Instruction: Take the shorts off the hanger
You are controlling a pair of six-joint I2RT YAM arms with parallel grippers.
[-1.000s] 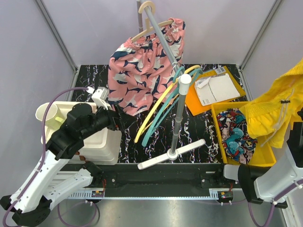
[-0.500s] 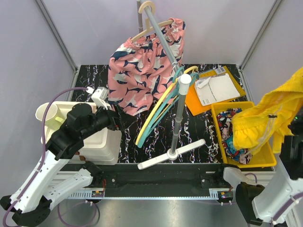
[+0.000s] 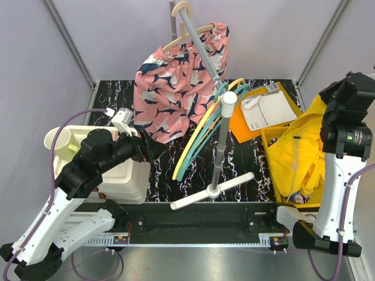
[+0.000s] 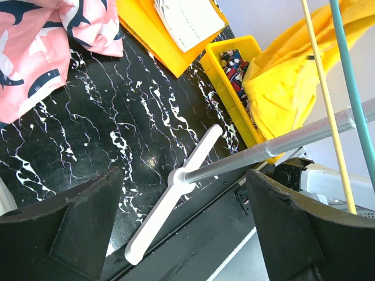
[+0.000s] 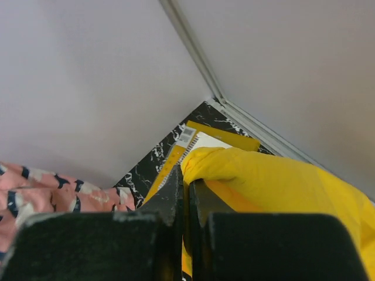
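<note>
The yellow shorts (image 3: 299, 158) are coming down from high at the 3 o'clock edge and are now draping into the yellow bin (image 3: 268, 170), at 4 o'clock from the stand pole (image 3: 218, 152). They are covering most of the multicolour shorts (image 4: 234, 67) already lying there. The right gripper (image 5: 186, 187) is pinching a fold of the yellow cloth between closed fingers. The left gripper (image 4: 184, 205) is hanging with its jaws spread wide and holding nothing, at 9 o'clock from the pole, just below the pink shorts (image 3: 170, 99). Those are hanging on the wooden hanger (image 3: 193, 32) at 12 o'clock, while the bare hangers (image 3: 199, 137) are dangling beside the pole.

The step in hand looks to be the drop. To do it well, the arm should be sinking over the bin's middle before letting go, since cloth seems to be trailing toward the 6 o'clock wall. It should then lift straight up, clear of the drawstring.
</note>
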